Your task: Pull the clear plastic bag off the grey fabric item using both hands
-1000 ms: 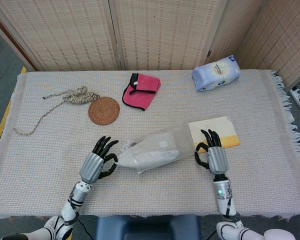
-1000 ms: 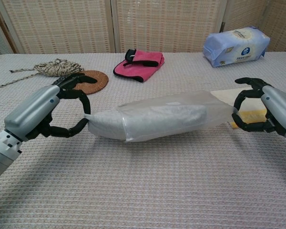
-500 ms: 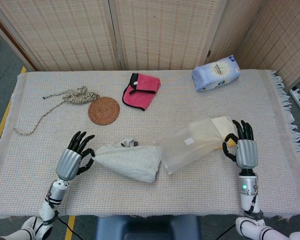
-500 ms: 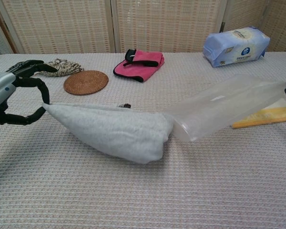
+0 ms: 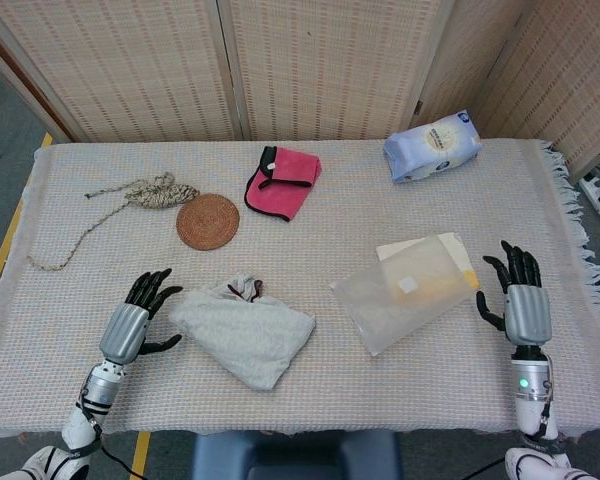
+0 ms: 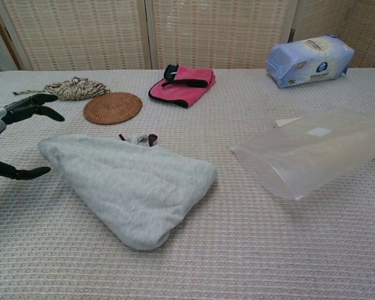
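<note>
Both your left hand point(image 5: 130, 325) and right hand point(image 5: 521, 303) have released, fingers spread; clear plastic bag point(image 5: 405, 293) lies apart from the soft, limp grey fabric item point(image 5: 245, 330).

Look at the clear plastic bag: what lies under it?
Under the bag lies a flat cream and yellow item; its far edge pokes out. What it is, and the rest of it, is blurred by the plastic.

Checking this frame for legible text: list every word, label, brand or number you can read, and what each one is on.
No text here can be read.
Blue and white pack: a round blue logo and printed lines, too blurred to read.
Clear plastic bag: a small white sticker, with no print that I can make out.
Grey fabric item, pink pouch, woven coaster: no visible text.
</note>
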### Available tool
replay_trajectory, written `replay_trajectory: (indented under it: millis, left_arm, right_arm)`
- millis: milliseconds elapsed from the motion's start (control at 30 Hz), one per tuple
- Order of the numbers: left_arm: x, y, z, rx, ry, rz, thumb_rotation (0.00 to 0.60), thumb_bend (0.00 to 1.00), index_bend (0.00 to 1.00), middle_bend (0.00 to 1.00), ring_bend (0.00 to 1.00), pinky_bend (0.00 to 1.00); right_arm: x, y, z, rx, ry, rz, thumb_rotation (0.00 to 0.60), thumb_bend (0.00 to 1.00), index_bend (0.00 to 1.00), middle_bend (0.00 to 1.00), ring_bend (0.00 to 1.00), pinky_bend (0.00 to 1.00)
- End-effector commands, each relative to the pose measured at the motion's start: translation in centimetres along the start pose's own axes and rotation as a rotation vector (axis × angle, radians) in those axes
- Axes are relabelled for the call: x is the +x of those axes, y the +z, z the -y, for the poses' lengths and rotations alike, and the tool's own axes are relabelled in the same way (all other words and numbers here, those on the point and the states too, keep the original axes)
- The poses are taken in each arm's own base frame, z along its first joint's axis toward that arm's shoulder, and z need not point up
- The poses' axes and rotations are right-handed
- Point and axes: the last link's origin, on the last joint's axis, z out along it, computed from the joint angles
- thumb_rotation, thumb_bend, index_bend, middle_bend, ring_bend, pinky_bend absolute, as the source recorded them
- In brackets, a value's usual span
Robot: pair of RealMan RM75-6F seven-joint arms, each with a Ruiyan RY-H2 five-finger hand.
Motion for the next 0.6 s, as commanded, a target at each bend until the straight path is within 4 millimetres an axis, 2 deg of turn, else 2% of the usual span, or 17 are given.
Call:
replay_trajectory:
  millis: [33, 167, 267, 433, 600]
  left_arm:
    - [2.0, -0.7, 0.7, 0.117, -0.057, 0.115, 0.600, 0.13, 0.00, 0.00, 0.00, 0.00]
    - [4.3, -2.8, 1.4, 0.240, -0.018, 0.236, 0.600, 0.12, 0.01, 0.00, 0.00, 0.00]
    - [6.6, -4.9, 2.1, 0.317, 0.103, 0.268, 0.600, 0.13, 0.07, 0.00, 0.00, 0.00]
    - [8.8, -8.3, 2.5, 0.359, 0.256, 0.159, 0.600, 0.13, 0.13, 0.00, 0.00, 0.00]
    - [10.2, -11.0, 2.8, 0.389, 0.370, -0.040, 0.600, 0.14, 0.15, 0.02, 0.00, 0.00]
  right_arm:
    - [3.1, -2.1, -0.7, 0.016, -0.091, 0.043, 0.600, 0.19, 0.00, 0.00, 0.00, 0.00]
    - [6.5, -4.2, -0.8, -0.006, -0.198, 0.067, 0.600, 0.16, 0.00, 0.00, 0.00, 0.00]
    - [8.5, -6.0, -0.6, -0.051, -0.280, 0.057, 0.600, 0.16, 0.00, 0.00, 0.00, 0.00]
    - [9.5, -7.9, -0.5, -0.086, -0.298, 0.063, 0.600, 0.16, 0.00, 0.00, 0.00, 0.00]
    - [10.3, -8.1, -1.2, -0.120, -0.303, 0.063, 0.600, 0.16, 0.00, 0.00, 0.00, 0.00]
